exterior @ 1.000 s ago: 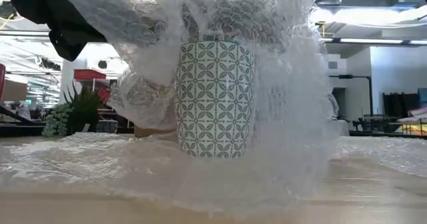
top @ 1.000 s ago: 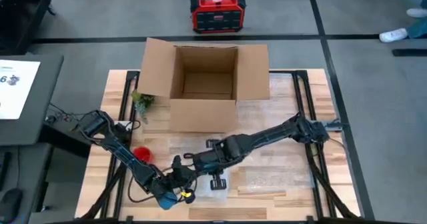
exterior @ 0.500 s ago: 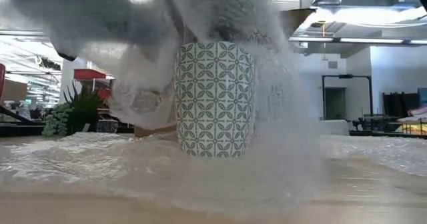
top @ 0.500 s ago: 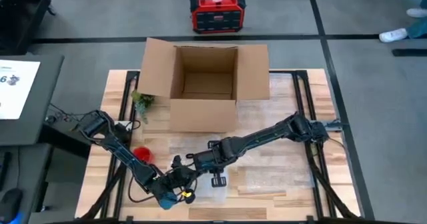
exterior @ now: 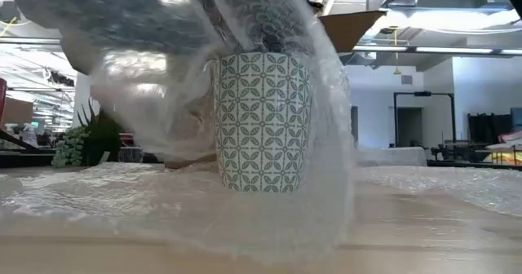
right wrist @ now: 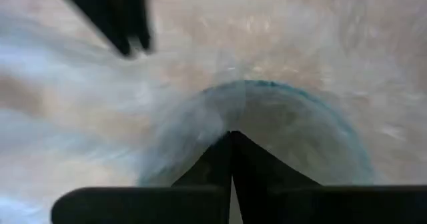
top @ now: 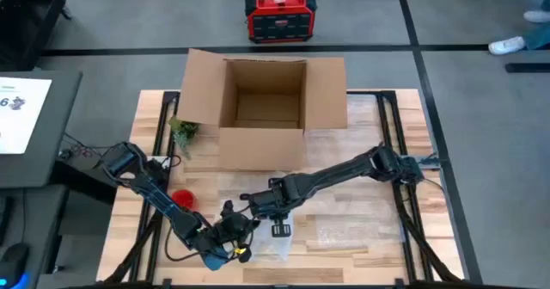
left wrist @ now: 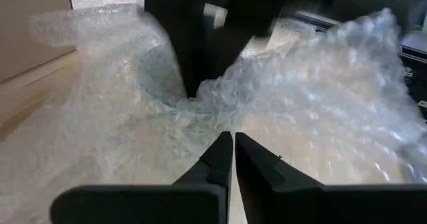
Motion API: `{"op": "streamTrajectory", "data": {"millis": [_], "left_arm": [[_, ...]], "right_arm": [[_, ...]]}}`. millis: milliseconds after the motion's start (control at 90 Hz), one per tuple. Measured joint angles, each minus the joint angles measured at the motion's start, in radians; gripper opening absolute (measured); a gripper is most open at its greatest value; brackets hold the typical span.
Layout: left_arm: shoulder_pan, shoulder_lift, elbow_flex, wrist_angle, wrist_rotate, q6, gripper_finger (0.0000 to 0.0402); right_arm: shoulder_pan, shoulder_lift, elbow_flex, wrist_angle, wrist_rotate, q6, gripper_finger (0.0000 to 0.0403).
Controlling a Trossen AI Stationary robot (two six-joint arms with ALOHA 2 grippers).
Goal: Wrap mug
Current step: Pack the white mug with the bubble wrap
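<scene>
The mug [exterior: 263,121] stands upright on the table [top: 361,237], near its front edge, draped in bubble wrap [exterior: 163,201]. Both grippers are pinched on the wrap — the left gripper [left wrist: 233,139] beside the mug, the right gripper [right wrist: 231,135] directly above its rim.

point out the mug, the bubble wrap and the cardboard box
mug [exterior: 263,123], low view, middle of its patterned side
bubble wrap [left wrist: 320,111], left wrist view, bunched fold
cardboard box [top: 262,147], high view, front wall
</scene>
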Motion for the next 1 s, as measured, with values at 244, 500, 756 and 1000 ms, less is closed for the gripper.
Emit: {"op": "streamTrajectory", "data": {"millis": [244,500,756,1000], "left_arm": [[0.000,0.000,0.000,-0.002,0.000,0.000,0.0000],[0.000,0.000,0.000,-0.003,0.000,0.000,0.0000],[0.000,0.000,0.000,-0.002,0.001,0.000,0.0000],[-0.001,0.000,0.000,-0.002,0.000,0.000,0.0000]], "right_arm": [[0.033,-0.002,0.108,-0.164,0.181,0.068,0.0000],[0.002,0.016,-0.019,-0.081,0.202,0.091,0.0000],[-0.010,0.007,-0.186,0.126,0.106,0.086,0.0000],[0.001,0.009,-0.133,0.079,0.088,0.079,0.0000]]}}
